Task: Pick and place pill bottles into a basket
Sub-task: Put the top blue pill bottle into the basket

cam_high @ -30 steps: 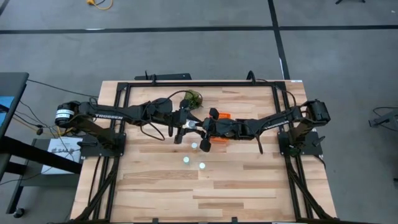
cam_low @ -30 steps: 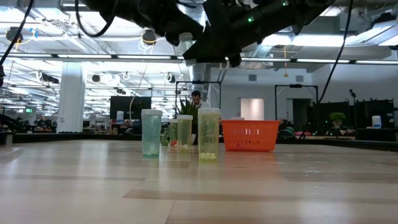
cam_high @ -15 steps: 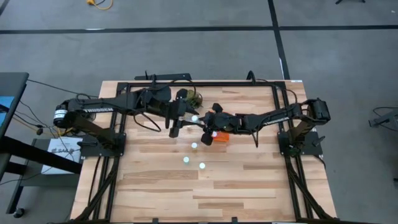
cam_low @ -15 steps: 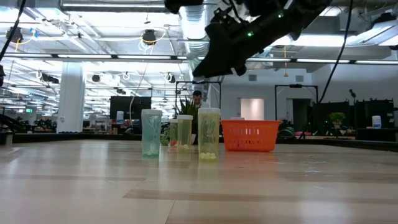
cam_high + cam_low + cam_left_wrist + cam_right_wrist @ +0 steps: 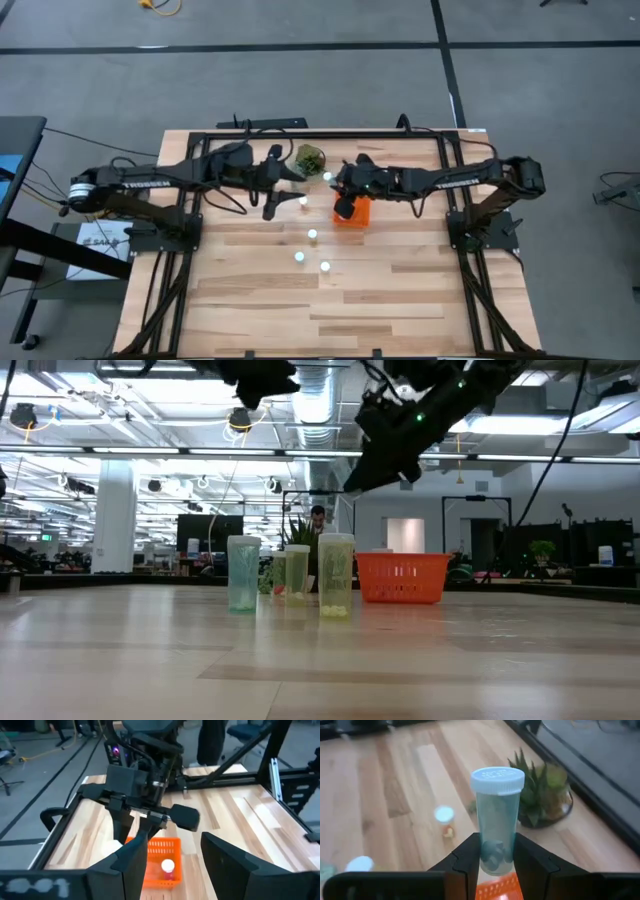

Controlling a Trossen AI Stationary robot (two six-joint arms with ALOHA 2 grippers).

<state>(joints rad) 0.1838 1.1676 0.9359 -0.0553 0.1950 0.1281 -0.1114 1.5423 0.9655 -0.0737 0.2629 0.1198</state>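
Observation:
My right gripper [image 5: 334,183] is shut on a clear pill bottle [image 5: 496,820] with a white cap [image 5: 327,177]. It is held high above the table, between the green plant [image 5: 310,158] and the orange basket [image 5: 354,214]. My left gripper [image 5: 286,188] is open and empty, up in the air to the left of the held bottle; it also shows in the left wrist view [image 5: 172,842]. Several more bottles stand upright on their bases on the table, the nearest [image 5: 303,201] just left of the basket and others [image 5: 312,235] nearer the front. The low view shows them in a row [image 5: 335,575] beside the basket [image 5: 400,577]. My right gripper pinches the bottle's lower part [image 5: 495,854] between its two fingers [image 5: 468,856], one on each side. The cap end [image 5: 497,779] sticks out past the fingertips. The bottle is lifted clear of the table and the basket.
The green plant [image 5: 544,790] stands close behind the held bottle, near the table's far edge. A black frame rail [image 5: 320,133] runs along the far edge and down both sides. Bare wood lies toward the near edge [image 5: 320,310].
My right gripper has carried the bottle toward the table's far edge and a little right, away from my left gripper. My left gripper has drawn back toward the table's left and far edge, uncovering the bottle that stands left of the basket.

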